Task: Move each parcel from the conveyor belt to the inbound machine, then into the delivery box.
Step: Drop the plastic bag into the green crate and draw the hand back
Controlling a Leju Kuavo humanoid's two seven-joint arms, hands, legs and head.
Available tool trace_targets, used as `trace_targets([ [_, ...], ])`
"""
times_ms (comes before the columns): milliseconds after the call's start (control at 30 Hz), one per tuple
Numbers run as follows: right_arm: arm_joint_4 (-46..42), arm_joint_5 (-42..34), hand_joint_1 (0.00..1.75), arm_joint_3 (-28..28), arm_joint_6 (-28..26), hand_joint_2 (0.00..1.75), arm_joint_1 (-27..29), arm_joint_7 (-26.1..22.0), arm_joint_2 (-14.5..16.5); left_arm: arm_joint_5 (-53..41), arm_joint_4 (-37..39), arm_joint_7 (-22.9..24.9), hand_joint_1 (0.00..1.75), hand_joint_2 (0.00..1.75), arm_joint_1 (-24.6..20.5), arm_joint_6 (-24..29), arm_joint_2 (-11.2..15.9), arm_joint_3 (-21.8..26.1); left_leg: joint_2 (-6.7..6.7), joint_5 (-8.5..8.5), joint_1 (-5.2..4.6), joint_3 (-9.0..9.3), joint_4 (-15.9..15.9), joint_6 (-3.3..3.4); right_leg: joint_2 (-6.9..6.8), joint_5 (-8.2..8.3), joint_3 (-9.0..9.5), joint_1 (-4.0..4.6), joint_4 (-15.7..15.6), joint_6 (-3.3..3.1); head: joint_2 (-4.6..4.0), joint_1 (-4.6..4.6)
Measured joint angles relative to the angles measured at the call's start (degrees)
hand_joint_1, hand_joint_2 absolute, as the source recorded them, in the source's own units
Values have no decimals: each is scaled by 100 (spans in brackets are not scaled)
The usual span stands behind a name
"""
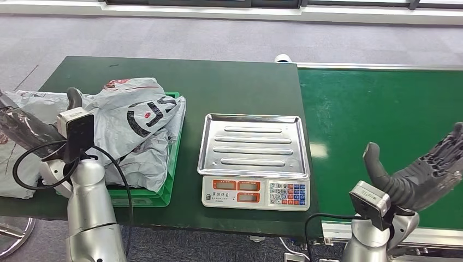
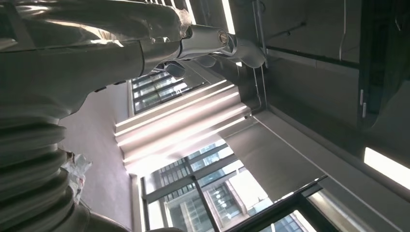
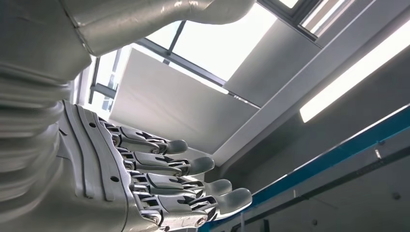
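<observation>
Right robot hand spread and holding nothing over green conveyor belt, left robot hand grip indiscernible by grey parcels in green delivery box, weighing scale on tabletop

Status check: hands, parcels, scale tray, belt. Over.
Right hand open over the belt, holding nothing. Left hand by the bagged parcels in the green crate, grip unclear. Scale tray bare.

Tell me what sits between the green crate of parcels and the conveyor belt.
In the head view, the weighing scale, its steel tray bare, sits on the dark green table between the green crate and the conveyor belt.
</observation>
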Motion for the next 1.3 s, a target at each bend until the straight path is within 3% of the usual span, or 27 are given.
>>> trace_targets([
  [100,161,2,0,5,1,175,-6,9,-5,963,-130,-249,0,175,180,-40,-49,-230,2,0,-1,4,0,0,2,0,2,0,-1,0,-1,-1],
  [267,768,263,0,135,4,175,-28,-37,-3,3197,-384,-385,0,175,695,-500,185,-1791,-3,0,1,-2,1,1,-3,1,4,0,-1,0,0,1],
  [500,1511,108,0,652,2,175,-72,-42,0,4329,-992,-402,0,175,1168,-752,700,-3696,-1,-4,0,-3,1,2,0,0,-3,0,-1,1,-1,-1],
  [633,1437,531,0,859,-2,175,-42,-82,1,4502,-1293,-400,0,175,1360,-1049,855,-4458,-1,-5,0,-5,0,1,-1,-2,-5,0,-1,0,-1,-1],
  [800,1249,36,0,1441,-3,175,60,-33,0,4725,-1604,-400,0,175,1645,-1081,982,-5271,11,-12,0,-4,0,2,9,-6,-8,0,-1,-1,-1,1],
  [867,1261,-211,0,1677,-2,87,58,-55,-1,4943,-1698,-398,0,175,1825,-1657,963,-5412,13,-12,-1,-4,0,2,12,-8,-9,0,-3,0,-1,-1],
  [933,1330,-211,0,1785,-2,0,52,-51,-6,5097,-1698,-392,0,175,2022,-2615,874,-5409,11,-13,-1,-4,0,3,10,-9,-9,0,-4,1,0,0],
  [967,1385,-115,0,1791,-1,0,51,-26,-9,5109,-1652,-389,0,175,2103,-3028,816,-5391,11,-13,-2,-4,0,3,9,-10,-8,-1,-4,2,-1,0],
  [1067,1552,53,0,1727,-1,131,57,6,-11,5013,-1447,-386,0,175,2240,-3386,697,-5357,11,-13,-3,-4,0,4,9,-9,-7,-2,-4,2,-1,1],
  [1100,1588,32,0,1705,-1,131,65,-12,-11,4986,-1387,-386,0,175,2264,-3345,685,-5357,11,-13,-3,-4,0,4,9,-9,-7,-2,-4,2,-1,1],
  [1200,1646,-25,0,1668,-2,0,100,-45,-11,4958,-1263,-386,0,175,2312,-3220,679,-5347,11,-13,-2,-5,0,4,8,-9,-7,-1,-4,2,-1,0],
  [1300,1692,-42,0,1685,-2,0,133,-44,-11,5005,-1186,-386,0,175,2365,-3150,679,-5290,11,-13,-1,-6,0,3,9,-9,-8,0,-3,2,0,0],
])
